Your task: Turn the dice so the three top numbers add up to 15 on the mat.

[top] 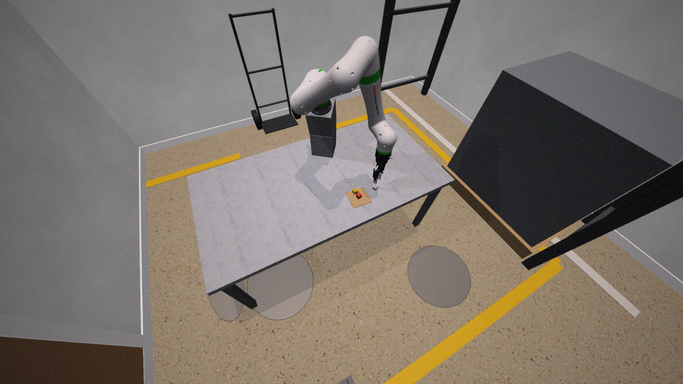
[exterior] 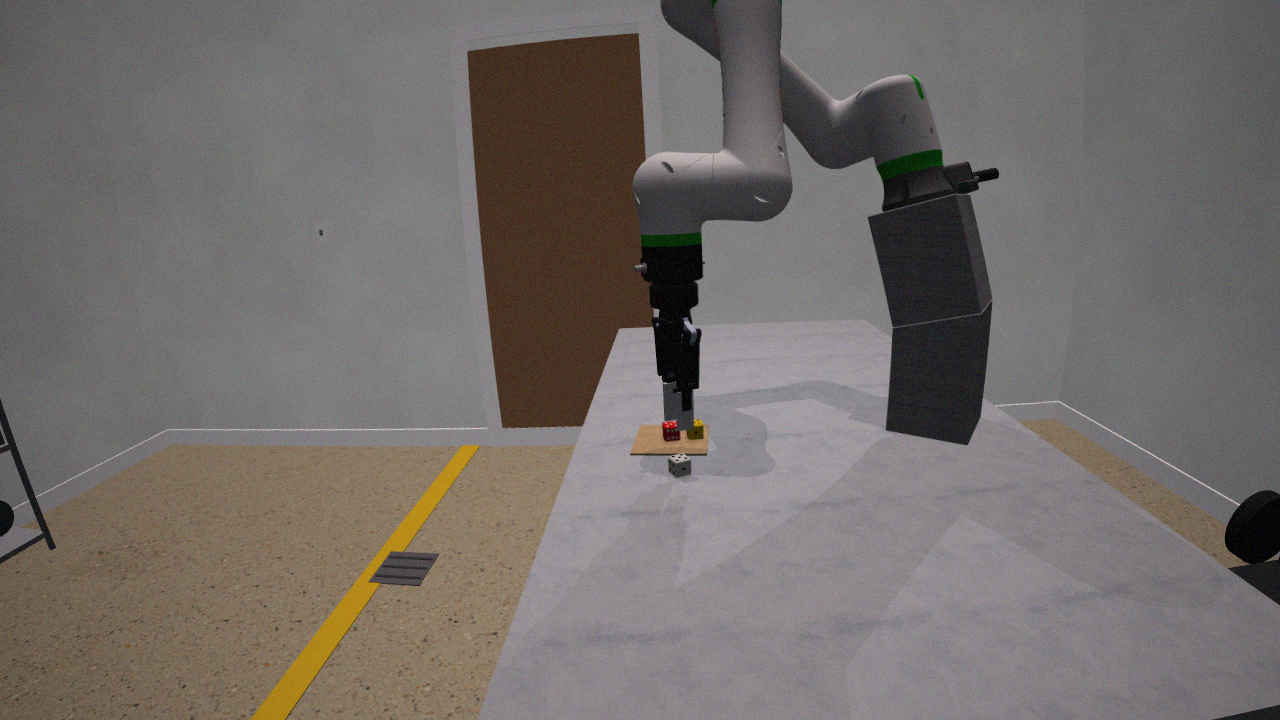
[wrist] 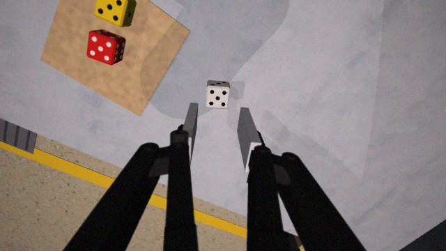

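Note:
The white die [top: 375, 187] [exterior: 679, 464] [wrist: 217, 97] lies on the table beside the mat, five pips up. On the tan mat [top: 360, 202] [exterior: 646, 443] [wrist: 157, 52] lie the red die [top: 358, 195] [exterior: 670, 431] [wrist: 101, 49], five up, and the yellow die [top: 355, 191] [exterior: 695, 429] [wrist: 112, 10]. The yellow die is cut off at the wrist view's top edge; four pips of its upper face show there. My gripper [top: 375, 181] [wrist: 218, 117] points down above the white die, fingers partly closed, a little wider apart than that die, with nothing between them. In the exterior view its fingers overlap.
The mat lies flat on the grey table [top: 248, 214] [exterior: 805, 537], near its long front edge. The red and yellow dice stand close together near one side of the mat. The arm's pedestal [top: 322, 138] [exterior: 935, 376] stands at the table's back edge.

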Robot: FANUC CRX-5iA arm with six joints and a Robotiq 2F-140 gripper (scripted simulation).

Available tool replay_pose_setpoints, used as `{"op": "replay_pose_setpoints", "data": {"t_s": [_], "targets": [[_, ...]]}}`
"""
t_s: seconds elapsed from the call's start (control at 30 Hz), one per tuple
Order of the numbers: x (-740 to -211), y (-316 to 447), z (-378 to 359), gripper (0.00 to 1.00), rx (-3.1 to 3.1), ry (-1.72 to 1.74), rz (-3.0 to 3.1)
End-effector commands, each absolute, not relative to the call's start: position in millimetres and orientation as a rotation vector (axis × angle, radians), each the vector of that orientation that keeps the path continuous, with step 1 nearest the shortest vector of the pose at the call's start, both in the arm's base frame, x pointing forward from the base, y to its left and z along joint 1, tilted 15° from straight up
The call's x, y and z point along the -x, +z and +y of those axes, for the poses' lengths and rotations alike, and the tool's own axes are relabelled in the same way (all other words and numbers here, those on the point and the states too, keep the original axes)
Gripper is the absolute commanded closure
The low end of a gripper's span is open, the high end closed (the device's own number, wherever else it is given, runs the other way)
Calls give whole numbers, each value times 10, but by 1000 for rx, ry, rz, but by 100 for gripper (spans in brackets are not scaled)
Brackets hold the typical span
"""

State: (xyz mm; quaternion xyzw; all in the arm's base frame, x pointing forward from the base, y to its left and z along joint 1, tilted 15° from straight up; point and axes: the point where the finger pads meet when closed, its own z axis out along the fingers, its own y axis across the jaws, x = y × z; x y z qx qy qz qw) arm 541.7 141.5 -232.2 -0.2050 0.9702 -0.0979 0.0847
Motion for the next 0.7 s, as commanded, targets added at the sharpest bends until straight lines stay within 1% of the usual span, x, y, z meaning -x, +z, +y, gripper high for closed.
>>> {"op": "replay_pose_setpoints", "data": {"t_s": [0.0, 0.67], "targets": [[-5419, -2324, 1415, 72, 611, -292, 2894], [-5457, -2487, 1390, 72, 611, -292, 2894]]}}
